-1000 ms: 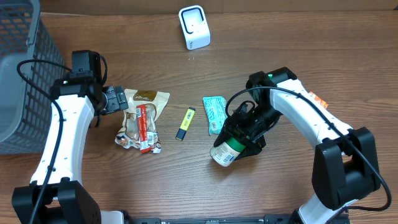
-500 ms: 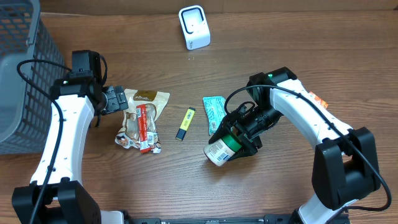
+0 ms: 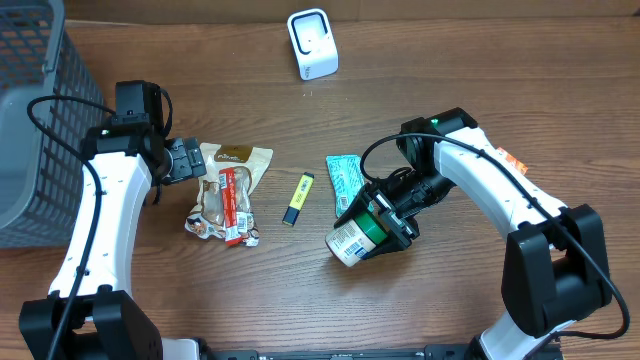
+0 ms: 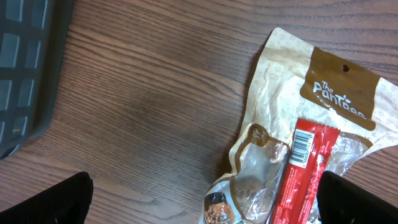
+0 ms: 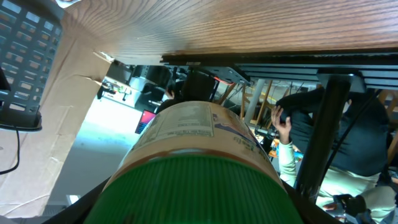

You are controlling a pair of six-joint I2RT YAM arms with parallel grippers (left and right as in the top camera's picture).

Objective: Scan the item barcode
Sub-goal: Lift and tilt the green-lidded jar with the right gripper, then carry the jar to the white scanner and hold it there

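Brown wood-grain table [image 3: 480, 80] ran across the whole overhead view, with a grey basket [image 3: 30, 120] at its left edge and a small white scanner [image 3: 312, 43] standing near the far edge. The right gripper [image 3: 385, 215] was clamped around a green-lidded jar [image 3: 355, 235], its fingers on either side of the lid end. The jar lay tilted, label end pointing down-left, just beside a teal packet [image 3: 344, 180]; whether it touched the wood could not be told. It sat well apart from the scanner. A yellow highlighter [image 3: 297, 198] lay left of the packet. Further left, a tan snack pouch [image 3: 235, 165] had a red bar [image 3: 235, 200] lying on top of it. The left gripper [image 3: 185, 160] was at the pouch's left edge with its jaws spread wide and nothing between them, its dark fingertips [image 4: 53, 202] framing the pouch in the wrist view
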